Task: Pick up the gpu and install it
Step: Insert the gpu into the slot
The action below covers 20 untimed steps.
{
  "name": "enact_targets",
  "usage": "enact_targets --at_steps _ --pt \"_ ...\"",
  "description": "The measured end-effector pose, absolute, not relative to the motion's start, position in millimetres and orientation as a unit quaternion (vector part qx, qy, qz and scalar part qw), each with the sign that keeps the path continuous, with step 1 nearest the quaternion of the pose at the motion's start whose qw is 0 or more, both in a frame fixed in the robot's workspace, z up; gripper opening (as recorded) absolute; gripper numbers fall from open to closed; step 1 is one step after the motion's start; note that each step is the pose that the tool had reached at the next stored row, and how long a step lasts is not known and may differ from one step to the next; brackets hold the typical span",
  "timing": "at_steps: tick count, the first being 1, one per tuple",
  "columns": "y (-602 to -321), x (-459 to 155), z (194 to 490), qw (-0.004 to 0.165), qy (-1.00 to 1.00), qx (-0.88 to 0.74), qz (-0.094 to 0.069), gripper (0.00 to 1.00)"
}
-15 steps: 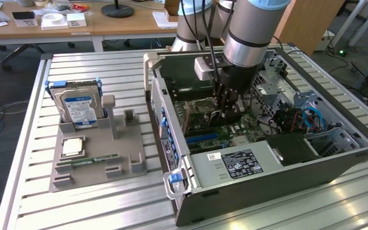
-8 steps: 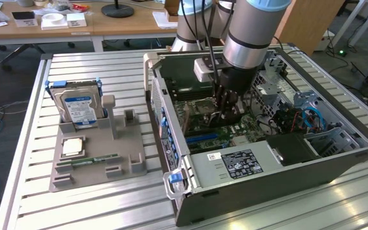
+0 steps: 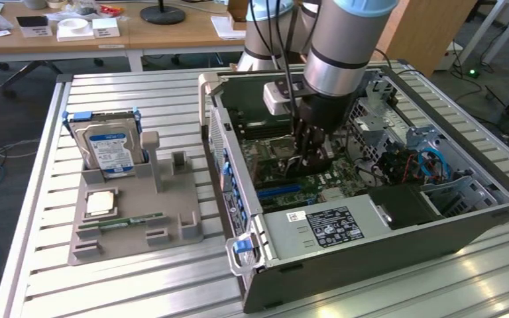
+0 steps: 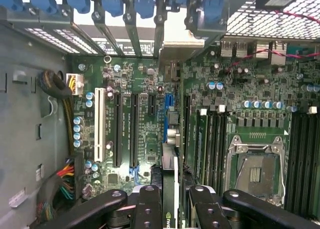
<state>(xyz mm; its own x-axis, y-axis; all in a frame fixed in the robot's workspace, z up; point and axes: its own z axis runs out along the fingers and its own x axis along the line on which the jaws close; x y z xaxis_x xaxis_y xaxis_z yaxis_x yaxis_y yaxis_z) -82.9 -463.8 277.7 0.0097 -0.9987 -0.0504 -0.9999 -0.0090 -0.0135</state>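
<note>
My gripper (image 4: 176, 201) is down inside the open computer case (image 3: 466, 218), shut on the gpu (image 4: 169, 181). The thin dark card shows edge-on between my black fingers (image 4: 149, 206) and stands upright over the green motherboard (image 4: 145, 134). Its metal bracket end (image 4: 181, 43) reaches the case's rear slot openings. The card sits in line with the blue slot (image 4: 168, 106), beside the long black slots (image 4: 133, 131); whether it touches the board I cannot tell. In the exterior view the gripper (image 3: 312, 159) hangs low over the board's middle.
The empty CPU socket (image 4: 255, 171) and RAM slots (image 4: 212, 139) lie beside the card. Cable bundles (image 4: 60, 181) run along the case wall. Outside the case, a grey holder (image 3: 130, 218) carries a blue-labelled hard drive (image 3: 109, 146), a CPU (image 3: 100, 202) and a RAM stick (image 3: 135, 220).
</note>
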Motion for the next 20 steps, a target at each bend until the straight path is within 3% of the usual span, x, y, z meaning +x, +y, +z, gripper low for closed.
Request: enact_targets --at_steps 20 --pt "-463.8 -89.4 267.3 0.021 0.704 -0.71 0.011 0.26"
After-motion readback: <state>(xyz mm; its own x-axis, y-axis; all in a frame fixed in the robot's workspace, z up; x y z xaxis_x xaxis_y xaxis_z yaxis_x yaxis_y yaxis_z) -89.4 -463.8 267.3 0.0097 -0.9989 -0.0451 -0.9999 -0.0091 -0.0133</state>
